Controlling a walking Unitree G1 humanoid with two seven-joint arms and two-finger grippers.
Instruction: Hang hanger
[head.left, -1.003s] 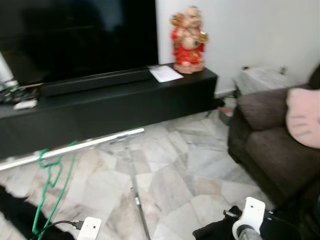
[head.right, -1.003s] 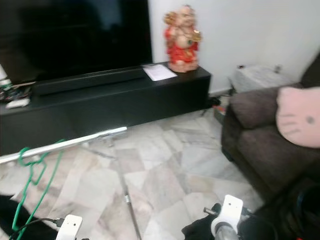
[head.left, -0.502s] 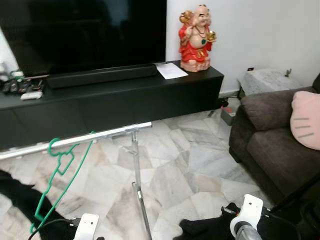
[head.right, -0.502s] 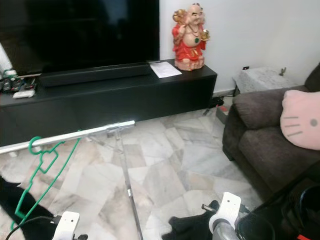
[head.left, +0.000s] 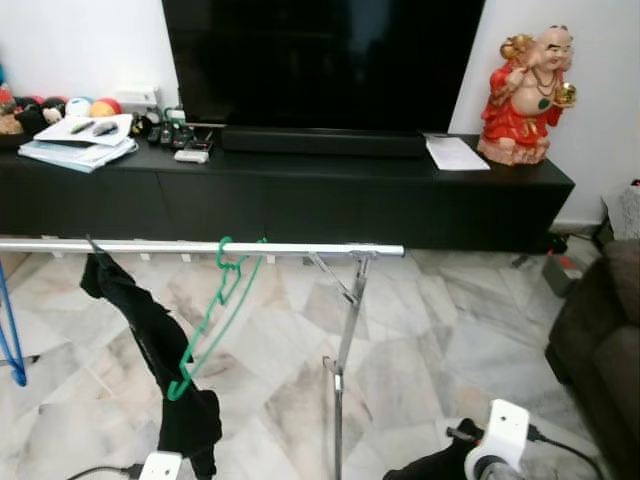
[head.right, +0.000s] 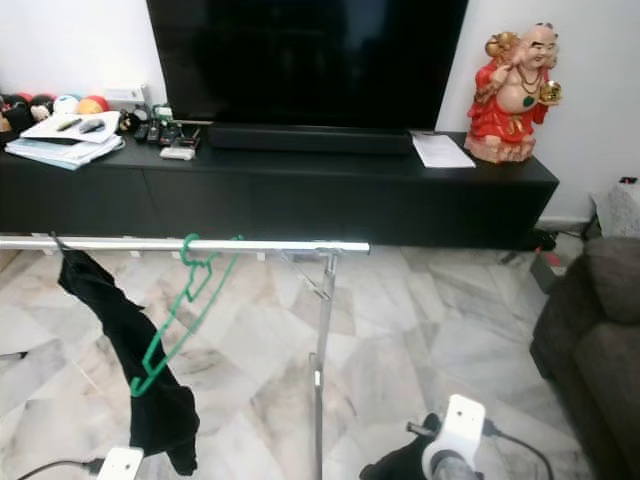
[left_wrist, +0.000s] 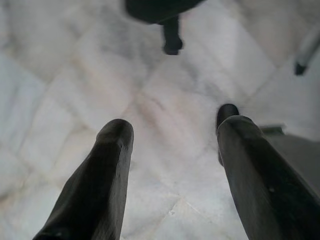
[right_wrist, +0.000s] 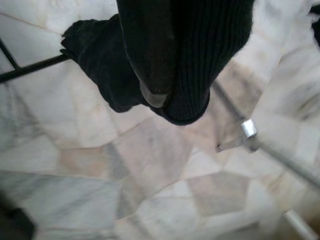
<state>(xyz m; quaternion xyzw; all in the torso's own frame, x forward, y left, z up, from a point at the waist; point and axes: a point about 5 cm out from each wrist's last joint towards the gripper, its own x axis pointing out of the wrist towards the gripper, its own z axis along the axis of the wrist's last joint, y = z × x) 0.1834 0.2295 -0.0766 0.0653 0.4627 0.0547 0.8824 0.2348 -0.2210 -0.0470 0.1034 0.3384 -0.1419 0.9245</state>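
The right pincer (right_wrist: 155, 75) is clamped on a black knitted garment (right_wrist: 200, 55) that drapes around its one visible finger (right_wrist: 150, 60). Beyond lies marble floor (right_wrist: 100, 165), with a metal rack bar (right_wrist: 260, 145) toward four o'clock.

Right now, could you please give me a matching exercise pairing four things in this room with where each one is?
Things:
1. green hanger
2. black garment
3. red figurine
4. paper sheet

Places:
A. lying flat on the TV cabinet
B. hooked on the rail, no clothing on it
C. standing at the cabinet's right end
D. draped from the rail, left of the hanger

Pairs: 1-B, 2-D, 3-C, 4-A
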